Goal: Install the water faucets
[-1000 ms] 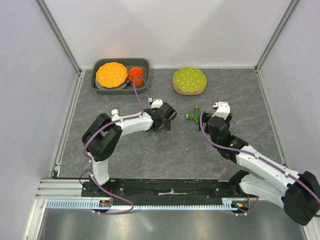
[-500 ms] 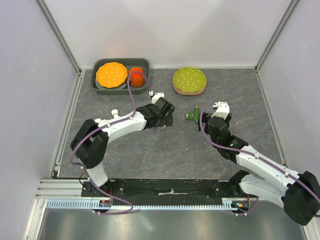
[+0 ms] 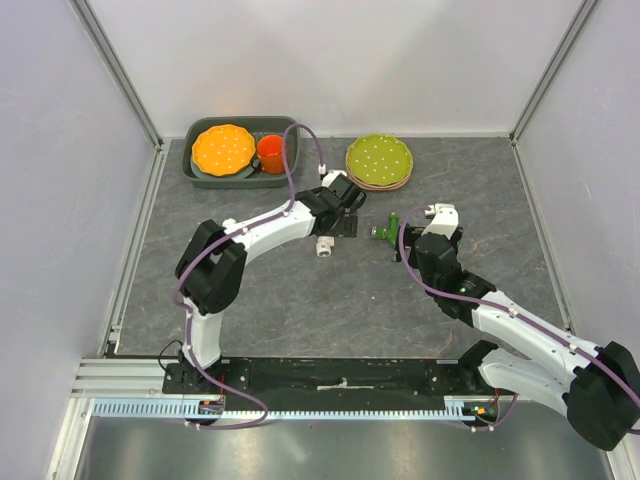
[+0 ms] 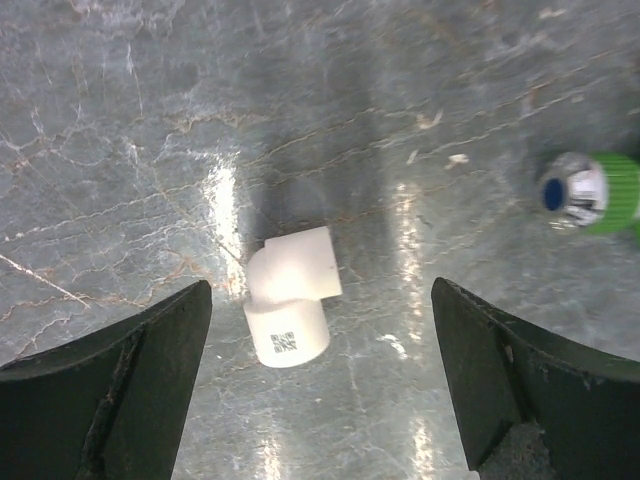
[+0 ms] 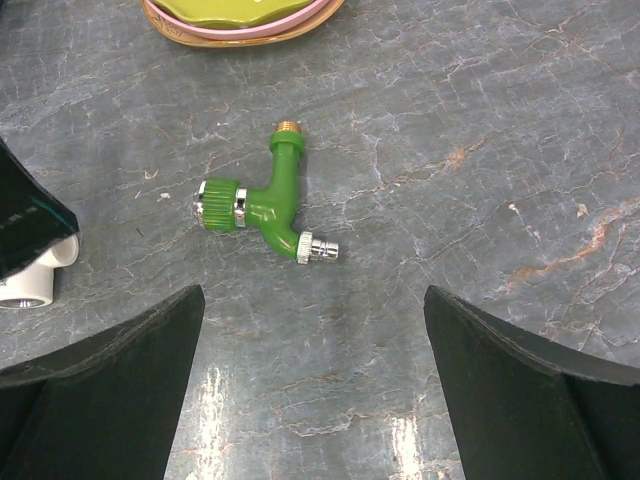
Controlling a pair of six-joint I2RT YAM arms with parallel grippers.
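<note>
though plain overhead, green faucet (image 4: pixel 290 285) label (image 4: pixel 283 343)

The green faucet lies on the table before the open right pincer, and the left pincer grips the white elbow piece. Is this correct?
Only the grip is wrong: the left pincer is open, and the white elbow piece lies loose between its jaws, as the left wrist view shows.
</note>
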